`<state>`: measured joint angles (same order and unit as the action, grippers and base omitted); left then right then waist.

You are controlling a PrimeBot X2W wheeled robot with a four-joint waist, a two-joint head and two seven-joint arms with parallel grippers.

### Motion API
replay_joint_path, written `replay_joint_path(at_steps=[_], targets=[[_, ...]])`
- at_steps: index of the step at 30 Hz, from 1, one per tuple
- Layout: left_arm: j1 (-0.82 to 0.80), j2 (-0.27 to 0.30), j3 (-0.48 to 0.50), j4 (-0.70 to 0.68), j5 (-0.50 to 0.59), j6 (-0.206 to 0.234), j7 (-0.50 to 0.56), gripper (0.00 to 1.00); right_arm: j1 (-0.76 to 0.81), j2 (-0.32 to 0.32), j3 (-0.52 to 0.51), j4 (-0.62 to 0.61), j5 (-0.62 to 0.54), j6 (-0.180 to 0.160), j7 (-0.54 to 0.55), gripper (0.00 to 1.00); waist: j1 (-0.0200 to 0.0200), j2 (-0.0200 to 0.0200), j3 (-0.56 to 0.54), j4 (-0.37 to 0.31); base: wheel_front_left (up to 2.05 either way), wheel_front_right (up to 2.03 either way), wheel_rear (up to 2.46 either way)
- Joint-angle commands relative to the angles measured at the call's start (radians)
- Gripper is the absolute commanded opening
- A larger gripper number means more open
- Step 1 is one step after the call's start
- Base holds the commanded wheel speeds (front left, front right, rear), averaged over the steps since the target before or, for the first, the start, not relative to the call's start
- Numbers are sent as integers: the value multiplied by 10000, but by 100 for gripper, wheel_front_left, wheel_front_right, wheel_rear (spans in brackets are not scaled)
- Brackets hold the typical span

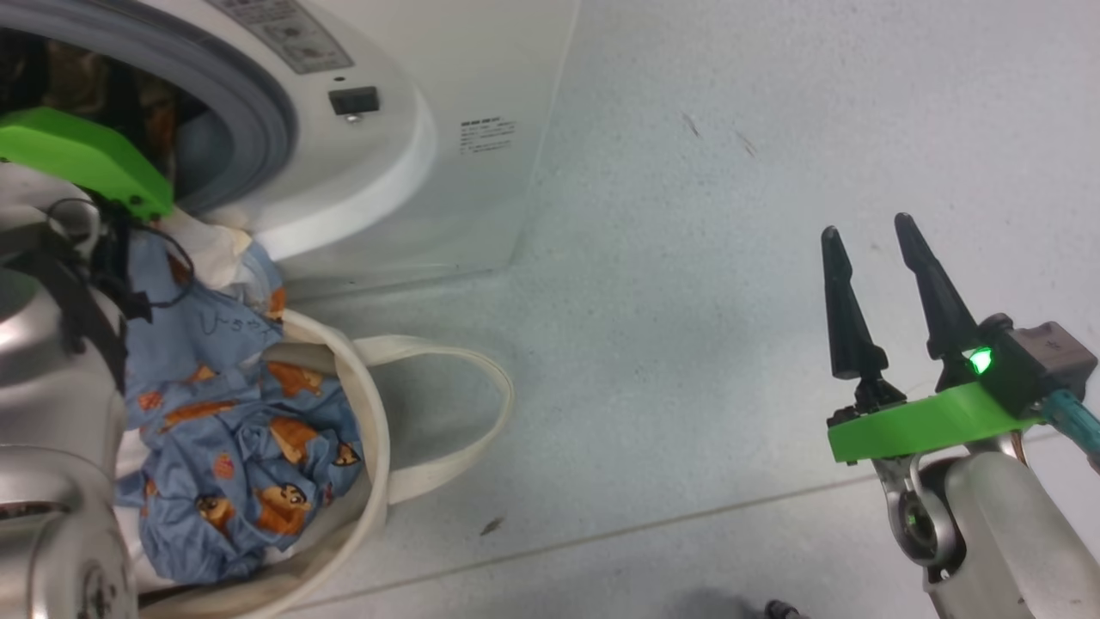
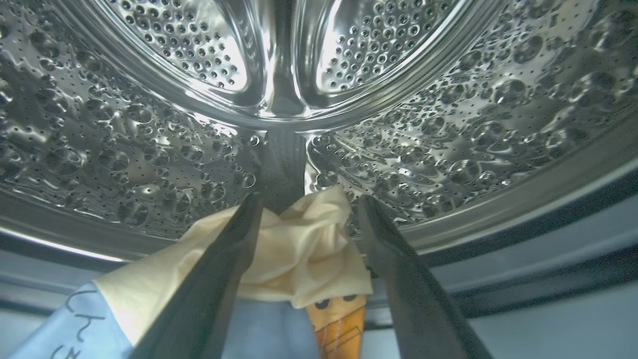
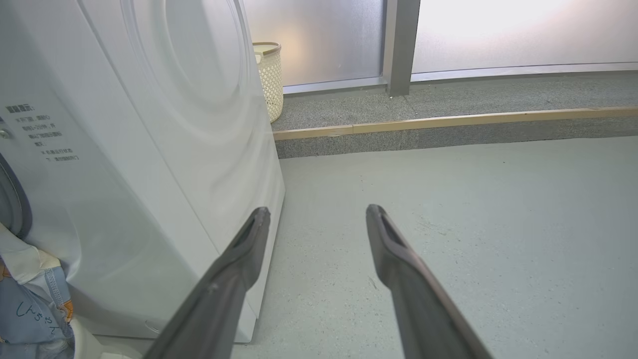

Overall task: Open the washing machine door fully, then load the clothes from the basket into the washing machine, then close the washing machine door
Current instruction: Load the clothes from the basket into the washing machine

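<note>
Left gripper (image 2: 310,199): your jaws are standing wide apart inside the steel drum (image 2: 149,149), gripping nothing — the cream garment (image 2: 304,249) is lying loose between them.
Right gripper (image 1: 866,228): it is hanging spread and empty over the floor, well apart from the washing machine (image 1: 481,86).
Clothes: the blue bear-print fabric (image 1: 232,413) is trailing from the machine's mouth down into the basket (image 1: 378,447).
Risk: I am judging that the load may be slipping back out, since much of it is hanging outside — or getting trapped at door closing.
Count: two grippers, two garments, one basket, one machine.
</note>
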<state>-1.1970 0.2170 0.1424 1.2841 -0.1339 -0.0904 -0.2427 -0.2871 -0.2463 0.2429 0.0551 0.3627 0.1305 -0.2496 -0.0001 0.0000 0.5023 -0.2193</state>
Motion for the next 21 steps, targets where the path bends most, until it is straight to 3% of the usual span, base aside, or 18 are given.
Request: replay_joint_path(at_steps=[1, 21], targets=[[238, 254, 74, -396, -114, -114, -158, 100, -125, -43, 222, -185, 71, 2, -122, 100, 1, 0, -286, 157, 0, 0, 0], [4487, -626, 61, -3888, -862, -397, -190, 100, -174, 171, 950, 737, 660, 2, -122, 100, 1, 0, -2628, 1512, 0, 0, 0]])
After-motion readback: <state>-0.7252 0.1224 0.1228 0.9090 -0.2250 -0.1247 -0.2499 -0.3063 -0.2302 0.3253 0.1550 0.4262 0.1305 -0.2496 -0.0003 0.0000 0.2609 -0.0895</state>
